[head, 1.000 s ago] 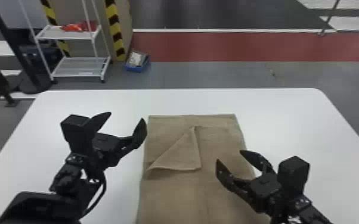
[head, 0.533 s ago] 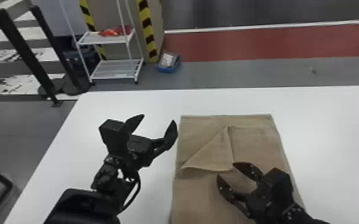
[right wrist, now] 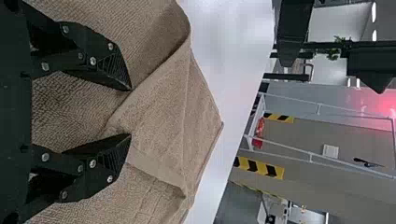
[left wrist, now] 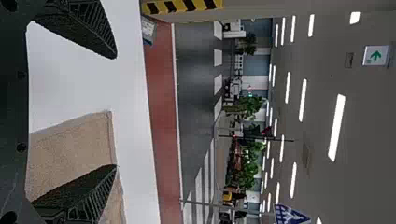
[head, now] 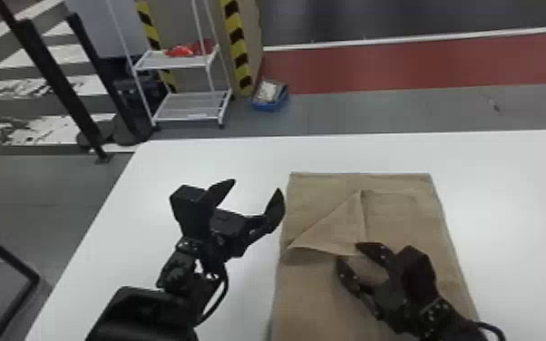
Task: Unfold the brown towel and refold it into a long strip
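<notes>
The brown towel [head: 403, 222] lies flat on the white table [head: 213, 158], directly ahead of my robot's head, its near part running out at the bottom of the head view. A triangular flap [head: 335, 226] rests folded over its upper face, the apex toward the far edge of the cloth.

My left hand [head: 257, 185] is at the towel's left side, over the bare tabletop, near the cloth's long edge. It is released, the two fingers spread wide. In the left wrist view, a corner of the towel shows between the fingers of this hand [left wrist: 116, 112], and one finger partly covers the cloth.

My right hand [head: 348, 252] is over the towel, its fingertips near the flap's near edge. It is closing, fingers parted by a narrower gap than the left pair. In the right wrist view, the slanting edge of the flap runs close by the fingertips; whether they touch it I cannot tell.

Background: a white rack [head: 186, 113] and a blue box [head: 270, 106] stand on the floor beyond the table.
</notes>
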